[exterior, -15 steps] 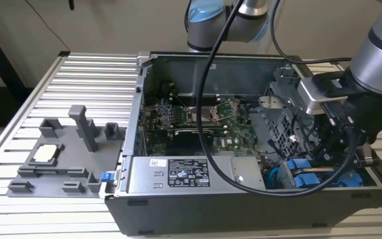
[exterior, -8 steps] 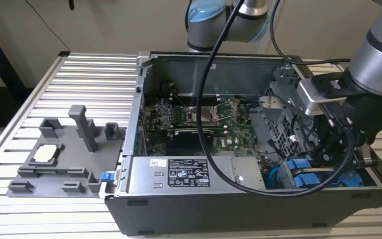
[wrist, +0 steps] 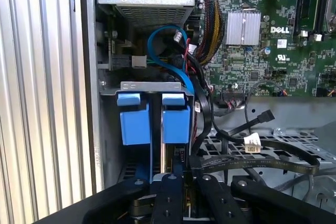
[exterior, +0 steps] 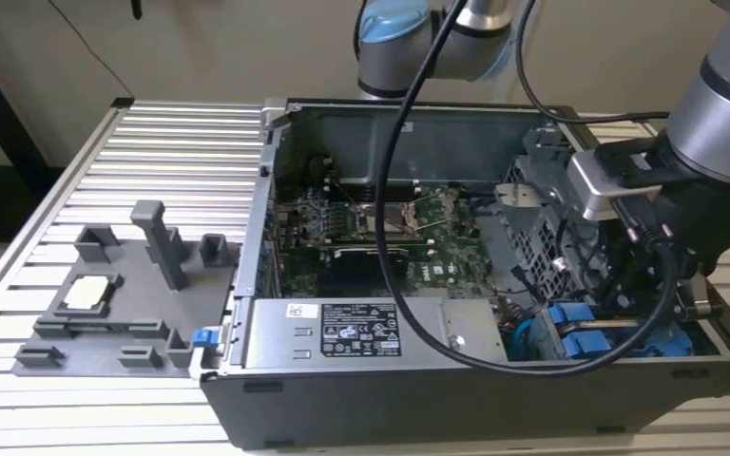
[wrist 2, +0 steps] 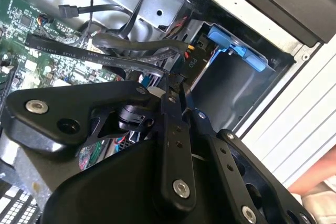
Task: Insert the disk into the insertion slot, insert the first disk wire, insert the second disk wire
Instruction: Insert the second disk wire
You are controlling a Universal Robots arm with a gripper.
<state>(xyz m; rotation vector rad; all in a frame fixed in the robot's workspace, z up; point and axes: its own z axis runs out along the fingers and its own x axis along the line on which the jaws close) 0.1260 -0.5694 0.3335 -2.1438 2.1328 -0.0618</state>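
The disk's bright blue carrier [wrist: 176, 124] stands inside the insertion slot [wrist: 152, 86], next to a second blue carrier [wrist: 135, 121]. In the exterior view both blue carriers [exterior: 584, 337] show low in the case's corner at the exterior view's right. My gripper [wrist: 181, 174] is down in that corner [exterior: 650, 318], right at the end of the disk. Its fingers [wrist 2: 169, 124] are drawn together at their tips [wrist 2: 172, 83], where a flat black disk wire [wrist 2: 94, 56] ends. A small dark connector [wrist: 179, 156] sits between the tips, against the disk. The dark bay [wrist 2: 231, 87] lies just beyond.
The open case [exterior: 339, 399] lies on a slatted aluminium table [exterior: 149, 152]. A grey metal box with a sticker [exterior: 365, 332] adjoins the bay, and the green board [exterior: 365, 228] lies behind it. Loose black and blue cables [wrist: 210, 108] crowd the cage. A grey fixture tray [exterior: 111, 304] stands on the exterior view's left.
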